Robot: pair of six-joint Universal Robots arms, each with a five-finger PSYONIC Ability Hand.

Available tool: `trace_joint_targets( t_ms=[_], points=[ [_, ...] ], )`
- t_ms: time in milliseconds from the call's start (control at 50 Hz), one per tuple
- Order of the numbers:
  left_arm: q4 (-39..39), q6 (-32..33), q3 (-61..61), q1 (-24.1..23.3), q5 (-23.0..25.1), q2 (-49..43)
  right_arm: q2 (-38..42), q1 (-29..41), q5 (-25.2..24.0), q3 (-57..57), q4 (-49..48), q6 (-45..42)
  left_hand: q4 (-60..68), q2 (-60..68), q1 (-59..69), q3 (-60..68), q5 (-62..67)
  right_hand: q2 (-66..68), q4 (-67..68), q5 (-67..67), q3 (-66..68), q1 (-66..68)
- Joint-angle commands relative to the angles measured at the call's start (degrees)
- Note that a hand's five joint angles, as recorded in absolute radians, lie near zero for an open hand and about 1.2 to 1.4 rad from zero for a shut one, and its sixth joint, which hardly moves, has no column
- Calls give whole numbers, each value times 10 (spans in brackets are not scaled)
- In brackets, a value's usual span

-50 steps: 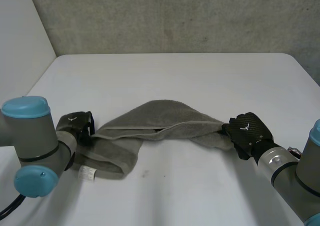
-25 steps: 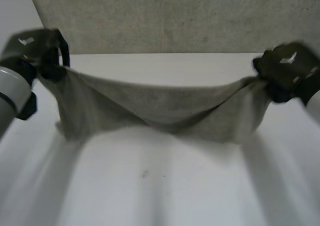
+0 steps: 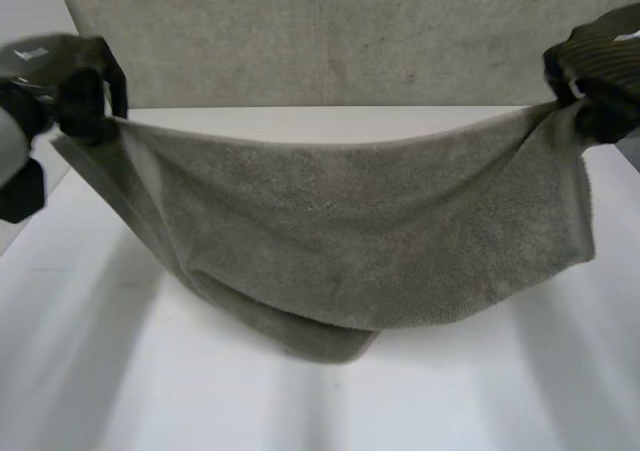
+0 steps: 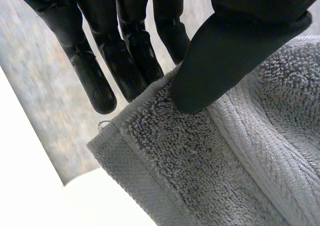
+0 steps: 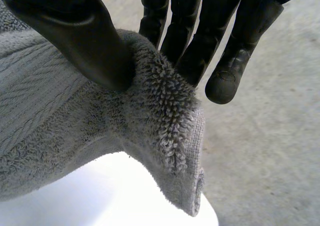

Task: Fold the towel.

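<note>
Nearest to us the white table (image 3: 450, 391) lies bare, and over its middle hangs the grey towel (image 3: 350, 231), spread wide between the two hands and sagging to a low, doubled-over fold left of centre. We cannot tell whether that fold touches the table or hangs just clear of it. The towel hides the middle of the table behind it, while the table's far edge shows above the dip of the towel's upper edge. At the left, the left hand (image 3: 70, 91) is raised above the table at the towel's upper left corner. In its wrist view, the thumb (image 4: 225, 50) presses the terry against the straight fingers (image 4: 125, 60) just beside the hemmed corner, so it pinches the cloth. At the right, the right hand (image 3: 600, 71) is up at the upper right corner, and the towel's short side hangs down below it. Its wrist view shows the thumb (image 5: 85, 40) pinching a bunched bit of towel (image 5: 75, 121) against the fingers (image 5: 190, 35). Farthest off, a grey wall (image 3: 330, 31) stands behind the table and both hands.
</note>
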Motion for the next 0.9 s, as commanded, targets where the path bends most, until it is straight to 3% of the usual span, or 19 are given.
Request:
trace_joint_targets(
  t_ms=[20, 60, 120, 140, 180, 240, 360, 440, 600, 700, 740, 760, 780, 820, 900],
  points=[
    [31, 1, 126, -5, -5, -154, 117, 16, 3, -50, -120, -16, 103, 103, 118, 103, 111, 44, 32, 53, 39, 54],
    [38, -5, 184, -6, -8, -181, 142, 24, 11, -81, -174, -13, 103, 103, 118, 103, 111, 44, 32, 53, 39, 54],
    [53, -42, 351, -11, -21, -218, 161, 50, 56, -120, -356, 29, 103, 103, 118, 103, 111, 44, 32, 53, 39, 54],
    [53, -42, 352, -11, -21, -218, 161, 50, 57, -120, -357, 29, 103, 103, 118, 103, 111, 44, 32, 53, 39, 54],
    [62, -84, 399, -11, -40, -218, 159, 53, 75, -111, -447, 64, 103, 103, 118, 103, 111, 44, 32, 53, 39, 54],
    [61, -116, 389, -11, -53, -213, 156, 47, 66, -84, -456, 96, 103, 103, 118, 103, 111, 44, 32, 53, 39, 54],
    [62, -135, 223, -11, -46, -195, 162, 46, -7, 20, -422, 107, 103, 103, 118, 103, 111, 44, 32, 53, 39, 54],
    [117, -131, 66, -8, -38, -183, 199, 43, -72, 117, -426, 73, 103, 103, 118, 103, 111, 44, 32, 53, 39, 54],
    [234, -127, -127, -11, -24, -187, 275, 33, -108, 218, -437, -40, 103, 103, 118, 103, 111, 44, 32, 53, 39, 54],
    [256, -117, -183, -12, -24, -184, 284, 18, -113, 259, -436, -94, 103, 103, 118, 103, 111, 44, 32, 53, 39, 54],
    [256, -111, -191, -13, -24, -181, 279, 14, -117, 272, -436, -102, 103, 103, 118, 103, 111, -18, -29, -9, -23, -7],
    [256, -103, -198, -13, -23, -177, 271, 10, -117, 283, -436, -104, 103, 103, 118, 103, 111, -165, -176, -155, -169, -154],
    [256, -103, -198, -13, -23, -177, 271, 10, -117, 283, -436, -104, 103, 103, 118, 103, 111, -166, -177, -157, -171, -155],
    [258, -92, -211, -13, -23, -162, 234, 6, -110, 303, -436, -94, 103, 103, 118, 103, 111, -409, -420, -400, -414, -398],
    [260, -91, -222, -9, -24, -143, 197, 2, -107, 320, -435, -72, 103, 103, 118, 103, 111, -503, -514, -493, -507, -492]
  ],
)
